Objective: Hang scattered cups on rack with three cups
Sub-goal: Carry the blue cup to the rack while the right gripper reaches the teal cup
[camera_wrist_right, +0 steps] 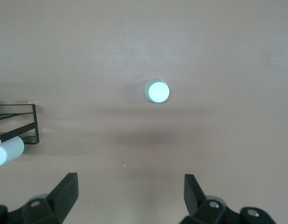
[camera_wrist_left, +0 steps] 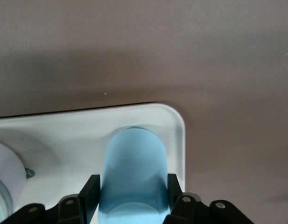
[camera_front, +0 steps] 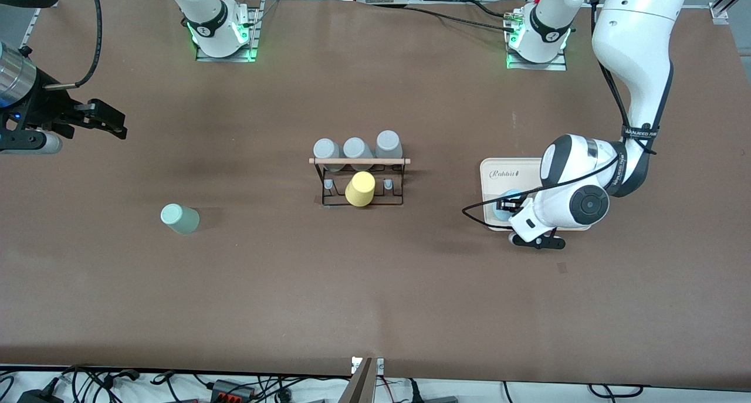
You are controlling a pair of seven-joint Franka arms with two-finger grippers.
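The light blue cup [camera_front: 503, 208] is on the cream tray [camera_front: 499, 171] toward the left arm's end of the table. My left gripper [camera_front: 508, 206] is low over the tray. In the left wrist view its fingers [camera_wrist_left: 90, 196] press both sides of the cup [camera_wrist_left: 134, 163], shut on it. The mint-green cup [camera_front: 180, 218] stands on the table toward the right arm's end and shows in the right wrist view [camera_wrist_right: 158, 92]. My right gripper [camera_front: 114, 125] is open and empty, raised over the table at that end. The black wire rack [camera_front: 359, 180] stands mid-table.
Three grey cups [camera_front: 355, 149] sit along the rack's wooden rod [camera_front: 359, 161], and a yellow cup [camera_front: 359, 189] hangs on a peg on its nearer side. A white round object [camera_wrist_left: 3, 177] is on the tray [camera_wrist_left: 64, 135] beside the blue cup.
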